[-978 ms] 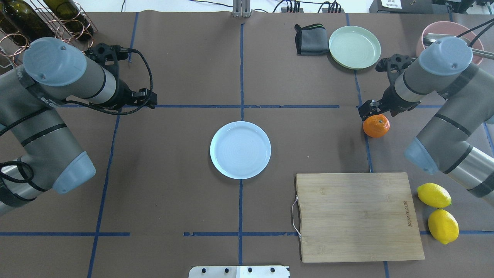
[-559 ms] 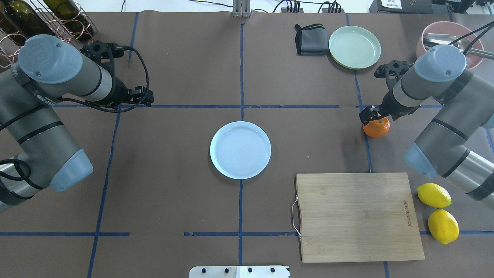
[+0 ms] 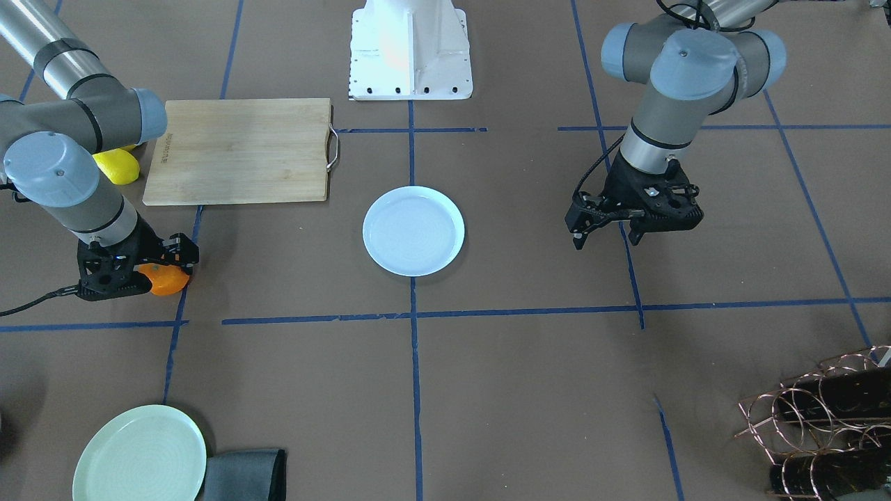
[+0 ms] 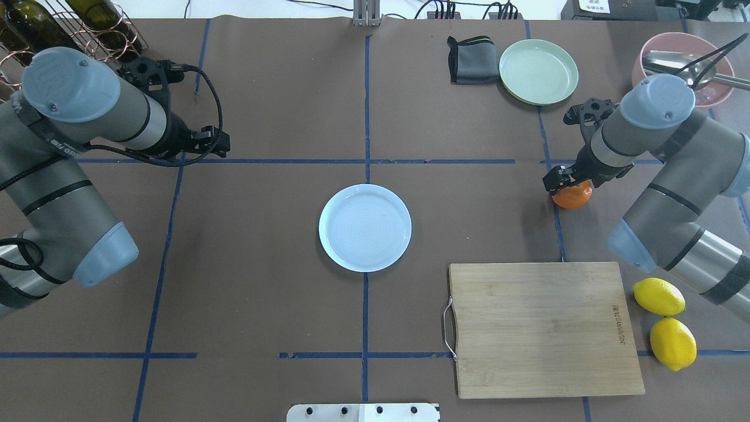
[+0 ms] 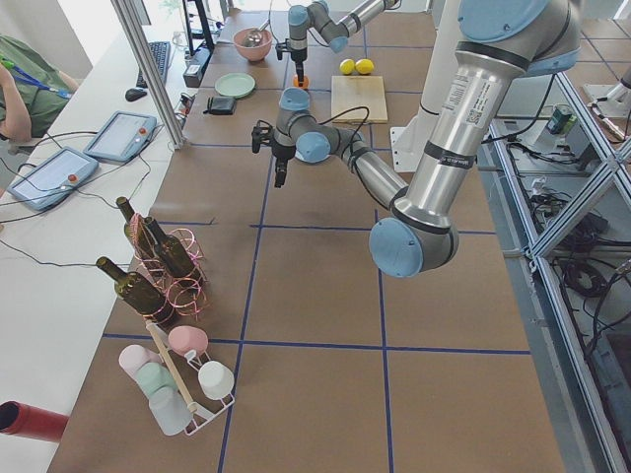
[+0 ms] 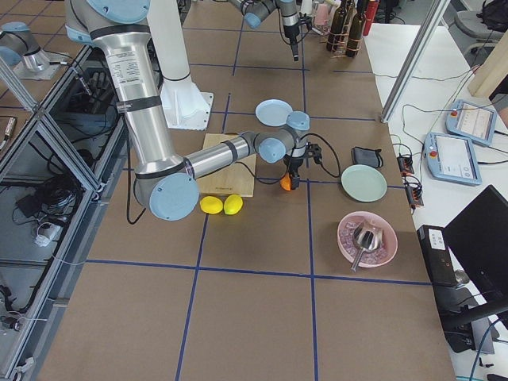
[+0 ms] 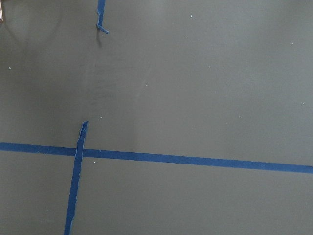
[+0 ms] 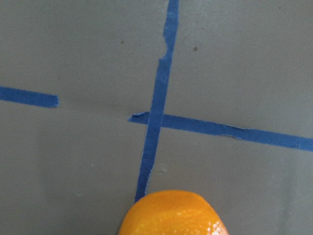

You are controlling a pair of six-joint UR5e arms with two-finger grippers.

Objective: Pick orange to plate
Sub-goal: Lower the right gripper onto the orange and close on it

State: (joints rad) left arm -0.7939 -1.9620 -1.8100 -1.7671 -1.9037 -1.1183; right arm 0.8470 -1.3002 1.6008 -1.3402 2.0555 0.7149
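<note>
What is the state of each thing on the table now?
orange: on the table, beneath the right gripper
plate: empty
right gripper: down at the orange, grip unclear
left gripper: open, empty
green plate: empty
cutting board: bare

The overhead view looks forward and down from behind the robot. The front-facing view looks steeply down from the far side, mirrored. Both share the plate and the orange. The side views look along the surface from its left and right ends, farther off. Both wrist cameras sit close above it; the right one catches the orange.
</note>
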